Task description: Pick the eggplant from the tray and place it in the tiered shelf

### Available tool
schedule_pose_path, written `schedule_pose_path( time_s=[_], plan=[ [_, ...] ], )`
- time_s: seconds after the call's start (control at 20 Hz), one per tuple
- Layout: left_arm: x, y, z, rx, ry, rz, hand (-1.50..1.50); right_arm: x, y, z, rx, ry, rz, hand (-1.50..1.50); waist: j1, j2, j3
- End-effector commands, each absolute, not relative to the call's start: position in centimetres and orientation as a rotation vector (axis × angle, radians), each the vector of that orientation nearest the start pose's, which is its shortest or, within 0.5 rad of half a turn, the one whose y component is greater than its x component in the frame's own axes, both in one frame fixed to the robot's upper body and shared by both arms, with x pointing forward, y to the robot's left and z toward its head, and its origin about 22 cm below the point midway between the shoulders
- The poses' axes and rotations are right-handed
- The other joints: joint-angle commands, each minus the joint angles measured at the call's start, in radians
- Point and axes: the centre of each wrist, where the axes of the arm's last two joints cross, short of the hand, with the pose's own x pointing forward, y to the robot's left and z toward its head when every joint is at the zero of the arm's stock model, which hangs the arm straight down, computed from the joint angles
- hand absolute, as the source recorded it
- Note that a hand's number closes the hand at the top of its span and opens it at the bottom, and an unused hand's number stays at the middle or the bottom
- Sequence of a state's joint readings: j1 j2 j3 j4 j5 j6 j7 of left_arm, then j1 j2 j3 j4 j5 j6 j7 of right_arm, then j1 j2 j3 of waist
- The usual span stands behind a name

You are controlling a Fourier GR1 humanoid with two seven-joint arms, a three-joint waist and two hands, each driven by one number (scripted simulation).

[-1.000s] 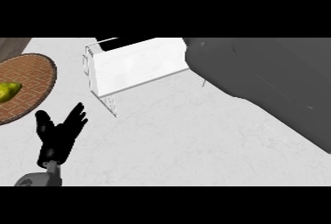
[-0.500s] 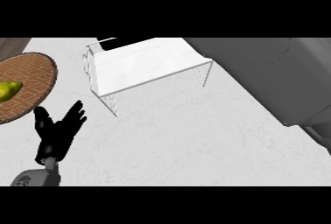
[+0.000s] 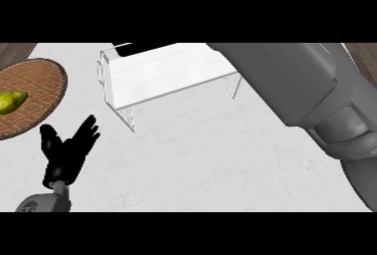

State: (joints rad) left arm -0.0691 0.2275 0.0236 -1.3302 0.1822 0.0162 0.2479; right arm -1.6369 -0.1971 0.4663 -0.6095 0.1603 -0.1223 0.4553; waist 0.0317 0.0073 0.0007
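Nothing done yet: shelf (image 3: 173,74) bare, no eggplant visible, L hand (image 3: 68,152) spread, R hand unseen.

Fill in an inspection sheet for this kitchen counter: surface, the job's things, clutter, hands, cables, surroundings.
Surface: pale speckled counter, bare in the middle.
Job's things: round woven tray at the left edge; a yellow-green fruit lies on it, no eggplant seen. White tiered shelf at the top centre, nothing seen on its top.
Clutter: nothing seen.
Hands: left hand open, fingers up, at lower left. Right hand out of view; only its grey forearm shows.
Cables: nothing seen.
Surroundings: dark wooden strips at the top corners.
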Motion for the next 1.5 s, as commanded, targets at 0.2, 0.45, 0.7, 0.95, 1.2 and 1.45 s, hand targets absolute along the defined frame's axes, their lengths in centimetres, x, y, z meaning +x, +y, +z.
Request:
schedule_pose_path(
  time_s=[0.2,0.45,0.7,0.95,1.2,1.45],
  plan=[
    [26.5,29.4,-3.0,0.082,-1.125,0.008,0.00,42.7,0.7,31.3,-0.634,-1.817,0.884,1.50,-0.002,0.004,-0.002],
    [25.0,28.8,-4.0,0.089,-1.110,0.022,0.00,43.3,-0.1,31.0,-0.583,-1.804,0.907,1.50,-0.010,-0.001,-0.002],
    [25.9,29.7,-2.9,0.076,-1.126,0.020,0.00,43.9,-0.5,30.6,-0.714,-1.784,1.022,1.50,-0.006,0.002,-0.003],
    [24.5,27.4,-3.2,0.069,-1.119,0.008,0.00,44.6,-2.2,32.0,-0.531,-1.773,0.623,-1.50,0.006,0.001,-0.001],
    [25.8,29.9,-2.8,0.074,-1.126,0.036,0.00,43.7,-0.7,33.0,-0.354,-1.819,0.489,-1.50,-0.003,0.003,-0.002],
    [25.2,29.1,-3.2,0.076,-1.122,0.026,0.00,44.7,-3.6,33.4,-0.206,-1.816,0.308,-1.50,-0.005,0.001,-0.001]
  ],
)
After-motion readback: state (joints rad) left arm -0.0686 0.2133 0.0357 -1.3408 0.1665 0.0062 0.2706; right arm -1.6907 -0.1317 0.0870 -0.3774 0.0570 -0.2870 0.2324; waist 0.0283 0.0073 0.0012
